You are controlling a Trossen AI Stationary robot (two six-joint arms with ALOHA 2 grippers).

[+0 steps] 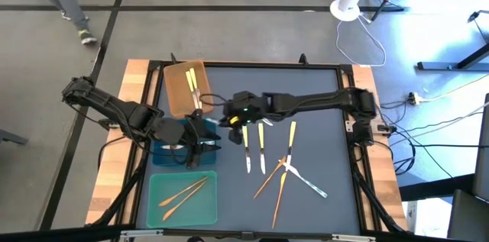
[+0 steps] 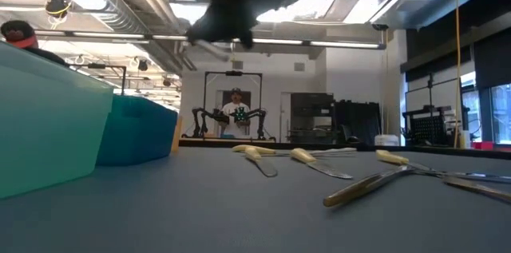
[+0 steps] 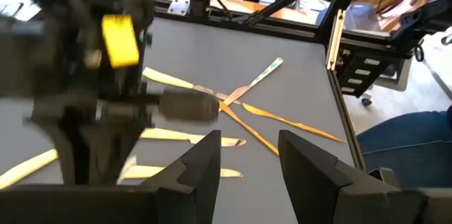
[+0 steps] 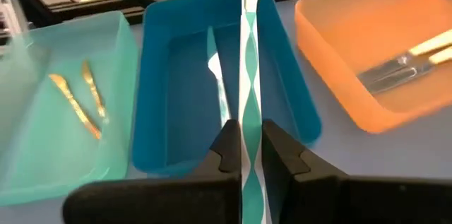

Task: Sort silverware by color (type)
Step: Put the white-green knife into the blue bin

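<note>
The silverware [image 1: 284, 167] is partly sorted: two gold pieces lie in the teal tray [image 1: 153, 213], about seven remain on the table [image 1: 328, 120]. The right gripper [image 4: 245, 155] is clamped on a teal-and-white utensil [image 4: 247, 61]; the left gripper [image 3: 248, 155] waits with fingers apart.

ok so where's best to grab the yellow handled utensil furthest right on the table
Grip the yellow-handled utensil by the far end of its handle, coming straight down with the jaws across its width. It lies flat. Its silver end runs into the crossed orange-gold utensils, but the handle lies clear.
</note>
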